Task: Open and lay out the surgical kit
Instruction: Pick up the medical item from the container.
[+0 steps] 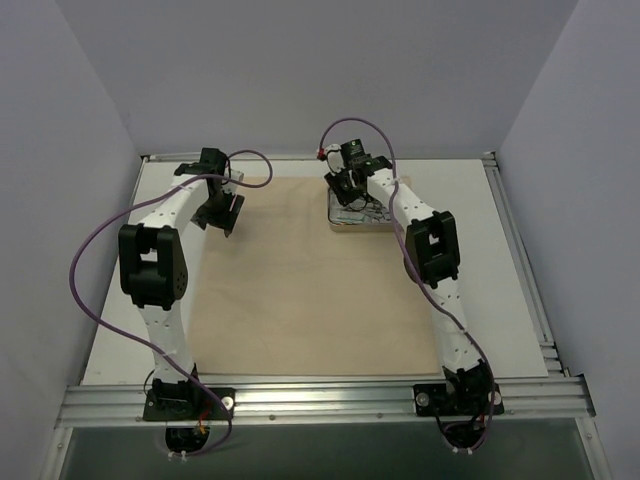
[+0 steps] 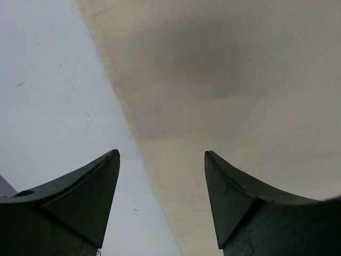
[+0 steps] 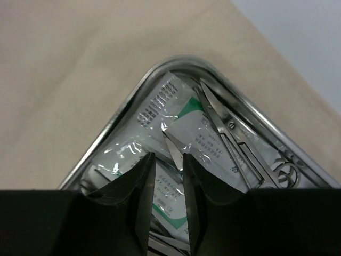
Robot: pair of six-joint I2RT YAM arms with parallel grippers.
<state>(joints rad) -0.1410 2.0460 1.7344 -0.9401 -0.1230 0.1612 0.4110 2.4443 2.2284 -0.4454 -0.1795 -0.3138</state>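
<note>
A: While the cloth (image 1: 300, 300) is seen spread flat across the middle of the overhead view, where is everything else found?

B: It is found in the tray (image 1: 356, 226), set on the cloth's upper right part, under the right gripper (image 1: 350, 188).

A: How should the contents be expected to handle?

B: The tray is judged stiff, light and slick. It is polished steel, rectangular, with rounded corners and a raised rim. The packets (image 3: 160, 106) are wrapped in glossy, crinkled film, white with green print, and are likely slippery, so an edge would best be pinched. The pair of scissors (image 3: 226, 128) is slim, hard steel with ring handles and is best taken across the shanks near the pivot. The cloth is soft, matte and limp, and would be lifted by a corner.

A: And the 2 grippers?

B: The right gripper's jaws are set narrow over the packets, with a pointed metal tip (image 3: 173, 145) showing in the slit. Whether it is pinched cannot be told. The left gripper (image 2: 161, 153) is spread wide with nothing between, at the cloth's upper left edge beside the bare white table (image 2: 48, 80).
</note>
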